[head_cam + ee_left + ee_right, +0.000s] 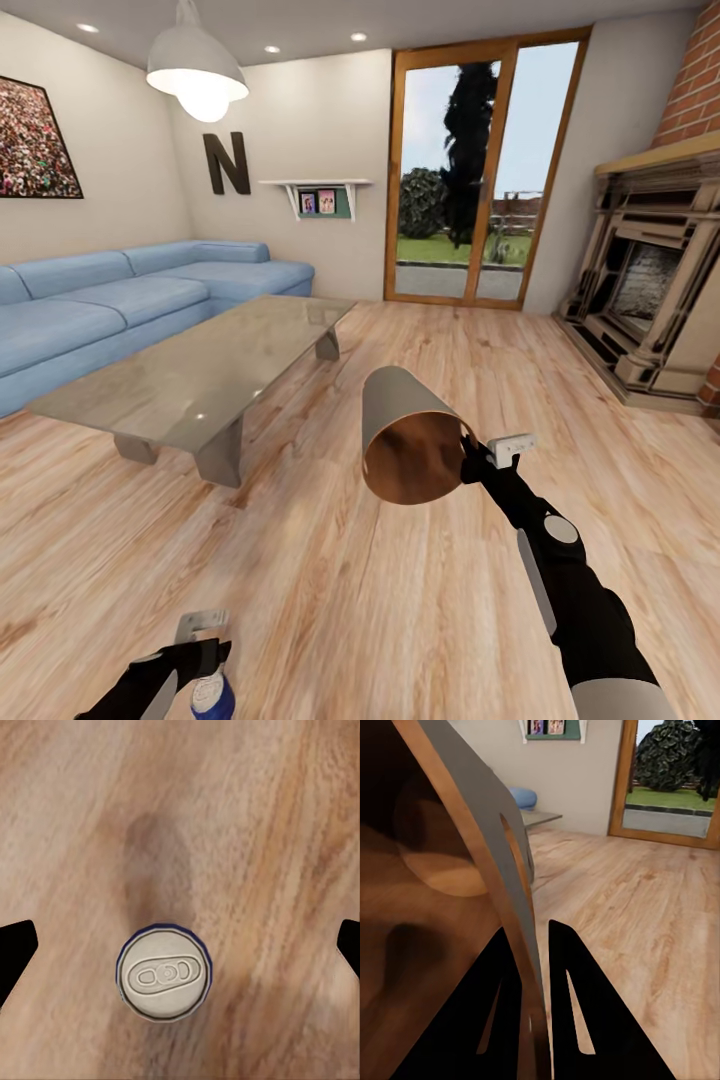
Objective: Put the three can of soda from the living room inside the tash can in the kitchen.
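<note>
Blue soda can (211, 696): at the near left edge of the head view, upright, under the left gripper (203, 640); the left wrist view looks straight down on its grey top (163, 973) over bare floor.
Left gripper state: fingers spread wide, 1 dark fingertip (16, 954) well off each side of the can, neither touching it.
Trash can (412, 440): lifted off the floor, tipped on its side with the brown mouth facing near and left, centre-right of the head view.
Right gripper (480, 455): pinched narrow on the bin's rim; the right wrist view shows 1 finger (499, 1009) inside the wall and 1 outside (580, 1009).
Glass table (200, 365): far left, before the blue sofa (120, 300).
Fireplace (650, 290): far right.
Glass door (475, 165): far wall, beside the letter N (226, 163).
</note>
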`<state>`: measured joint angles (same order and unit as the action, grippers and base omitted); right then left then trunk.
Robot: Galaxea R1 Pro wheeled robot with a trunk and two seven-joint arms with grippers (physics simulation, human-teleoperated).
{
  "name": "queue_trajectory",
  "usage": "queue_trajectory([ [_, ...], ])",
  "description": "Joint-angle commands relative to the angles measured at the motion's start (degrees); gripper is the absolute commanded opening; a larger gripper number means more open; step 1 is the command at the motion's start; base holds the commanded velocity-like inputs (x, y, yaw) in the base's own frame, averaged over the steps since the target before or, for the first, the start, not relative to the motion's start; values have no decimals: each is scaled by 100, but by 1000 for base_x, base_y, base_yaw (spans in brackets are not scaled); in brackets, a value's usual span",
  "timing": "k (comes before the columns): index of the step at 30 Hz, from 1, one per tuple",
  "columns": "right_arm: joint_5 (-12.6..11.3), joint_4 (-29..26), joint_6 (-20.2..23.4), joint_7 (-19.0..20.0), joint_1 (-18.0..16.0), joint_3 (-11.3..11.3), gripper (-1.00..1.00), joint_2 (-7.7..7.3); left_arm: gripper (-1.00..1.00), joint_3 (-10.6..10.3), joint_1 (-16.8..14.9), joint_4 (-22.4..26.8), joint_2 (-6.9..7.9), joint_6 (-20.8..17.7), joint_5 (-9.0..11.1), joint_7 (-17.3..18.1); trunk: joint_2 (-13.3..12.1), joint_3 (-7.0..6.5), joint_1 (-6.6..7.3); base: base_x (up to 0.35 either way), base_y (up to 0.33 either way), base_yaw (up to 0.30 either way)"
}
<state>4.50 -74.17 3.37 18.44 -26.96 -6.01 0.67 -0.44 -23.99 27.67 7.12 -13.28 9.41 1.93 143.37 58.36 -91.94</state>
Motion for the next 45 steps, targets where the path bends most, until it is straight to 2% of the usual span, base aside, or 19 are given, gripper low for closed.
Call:
queue_trajectory([
  [1, -63, -11, 5, 37, -2, -1, -100, 2, 100, 0, 0, 5, 0, 1, 0, 0, 1, -1, 1, 113, 0, 0],
  [18, -63, -10, 5, 37, -2, 3, -100, 5, 100, 0, 0, 53, 0, 1, 0, 0, 1, -1, 1, 21, 0, 0],
  [45, -63, -10, 5, 37, -2, 4, -100, 18, 100, 0, 0, 31, 0, 1, 0, 0, 37, 597, -69, 0, 0, 0],
])
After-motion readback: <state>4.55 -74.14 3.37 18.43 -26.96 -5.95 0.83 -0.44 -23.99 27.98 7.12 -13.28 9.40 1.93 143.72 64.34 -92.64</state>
